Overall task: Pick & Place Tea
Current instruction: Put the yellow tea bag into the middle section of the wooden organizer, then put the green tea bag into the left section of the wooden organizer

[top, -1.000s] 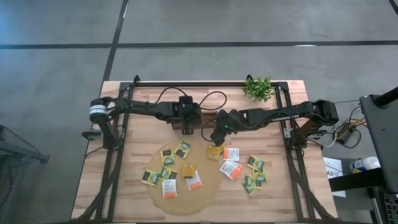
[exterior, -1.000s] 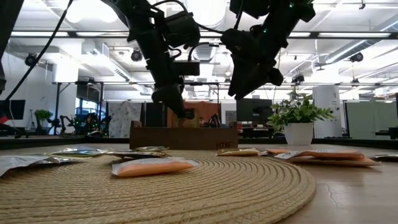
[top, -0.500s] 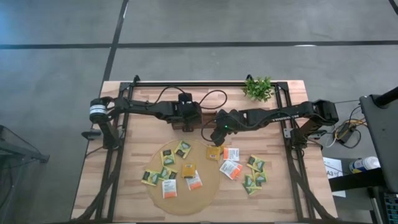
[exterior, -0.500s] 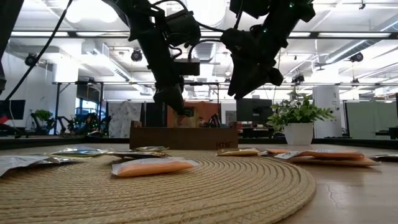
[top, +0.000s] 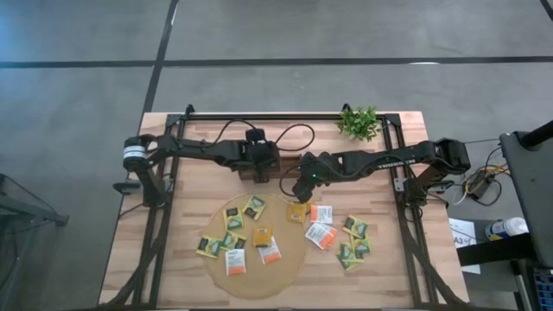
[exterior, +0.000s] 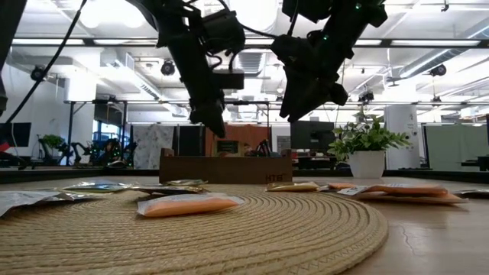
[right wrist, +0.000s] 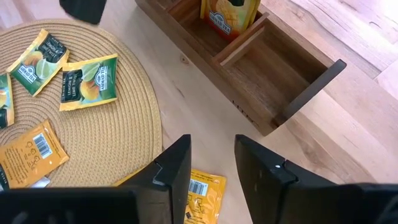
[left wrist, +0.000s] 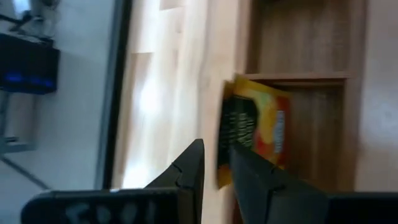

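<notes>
On the wooden counter (top: 199, 194): a round tan mat (top: 255, 250) toward the front, a dark brown tray (right wrist: 249, 59) with compartments behind it, a small green plant (top: 359, 123) at the back right corner.

Across the mat and the bare wood to its right: loose tea sachets (top: 235, 240), yellow, green and white with orange, lying flat, some overlapping. One yellow sachet (right wrist: 229, 14) standing in a tray compartment, seen from the right wrist view; the neighbouring compartment bare wood. Another yellow sachet (top: 299, 212) at the mat's right edge, partly off it.

Above the tray: left tool (top: 259, 168), fingers nearly together with only a narrow gap, holding nothing that can be made out; a yellow-and-dark sachet (left wrist: 255, 134) just beyond its fingertips, leaning at a tray wall. In the low view, left tool (exterior: 208, 118) raised clear of the tray top.

Between tray and mat: right tool (top: 296, 192), fingers parted moderately, empty, hovering over the yellow sachet at the mat's edge.
</notes>
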